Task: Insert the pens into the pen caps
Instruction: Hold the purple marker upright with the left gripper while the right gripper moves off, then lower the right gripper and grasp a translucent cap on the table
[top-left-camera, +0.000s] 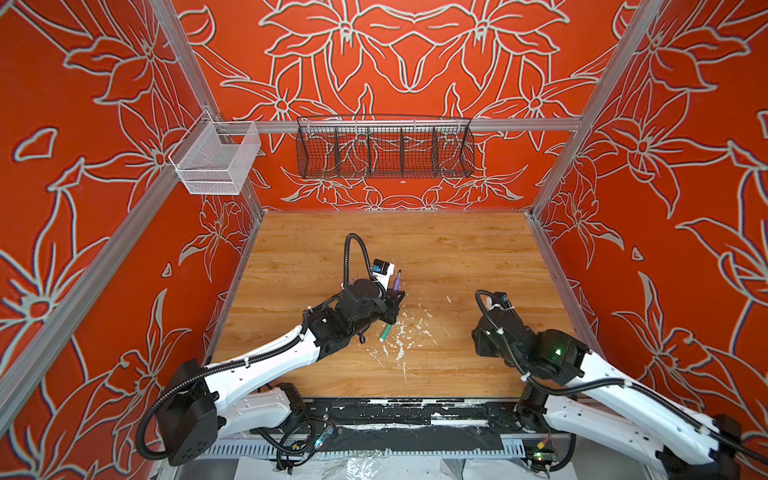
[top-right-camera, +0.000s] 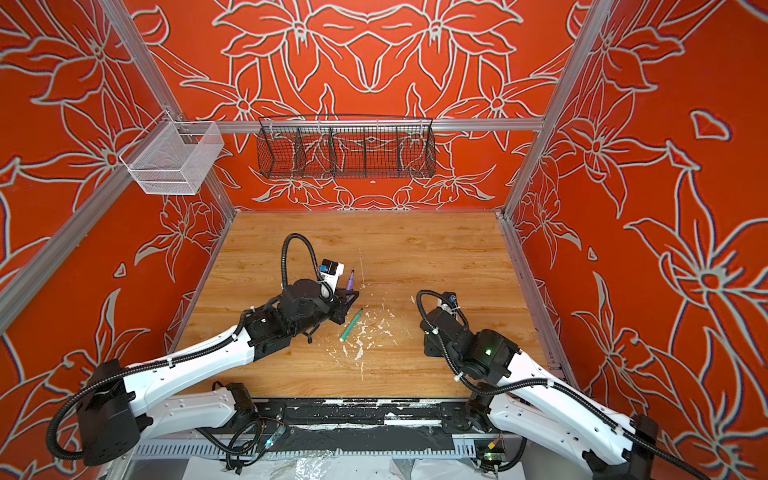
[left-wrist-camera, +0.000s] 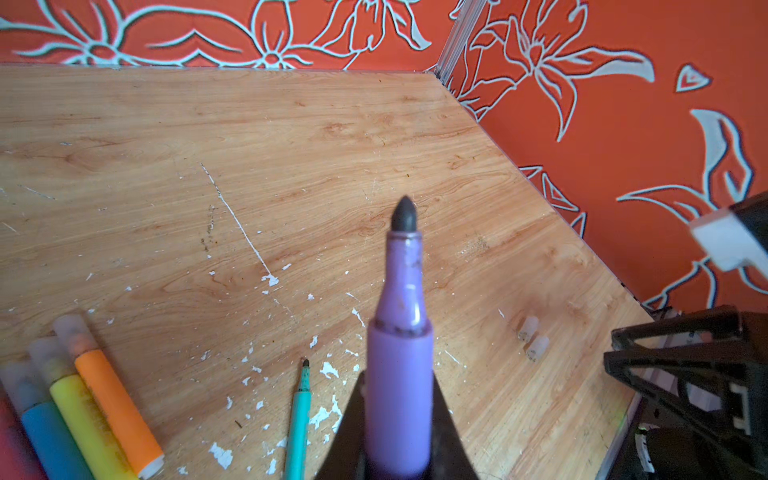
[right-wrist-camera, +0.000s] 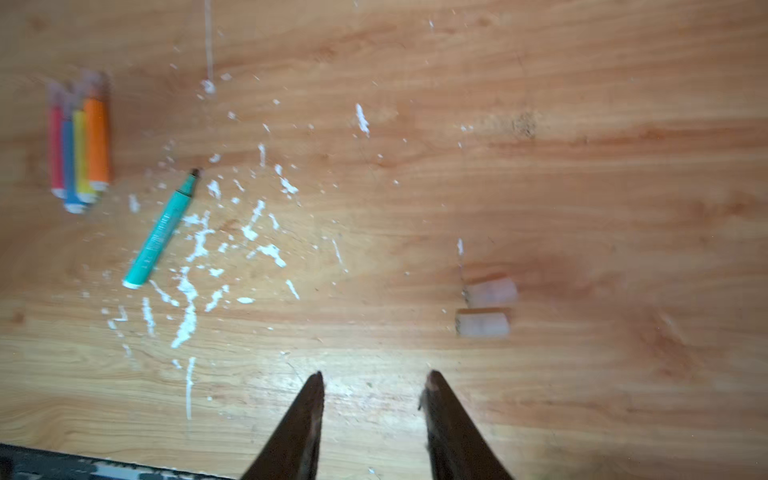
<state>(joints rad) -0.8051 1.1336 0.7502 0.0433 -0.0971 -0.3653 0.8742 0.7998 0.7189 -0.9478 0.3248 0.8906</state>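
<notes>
Left fingers (left-wrist-camera: 347, 436) clench the purple marker (left-wrist-camera: 405, 266), tip bare, raised near the green marker (right-wrist-camera: 162, 230). Right fingers (right-wrist-camera: 303, 415) stand released and empty near two clear caps (right-wrist-camera: 482, 325), well apart from the green marker. Risk: the caps lie just beside each other, so pinching one may roll its neighbour toward the bench (right-wrist-camera: 582, 124) edge. Bench beyond the green marker lies open.

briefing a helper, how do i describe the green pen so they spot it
On the wooden table, find the patch of white flecks near the middle. The green pen lies alone at its edge, dark tip bare, unlike the four capped pens lying side by side.
</notes>
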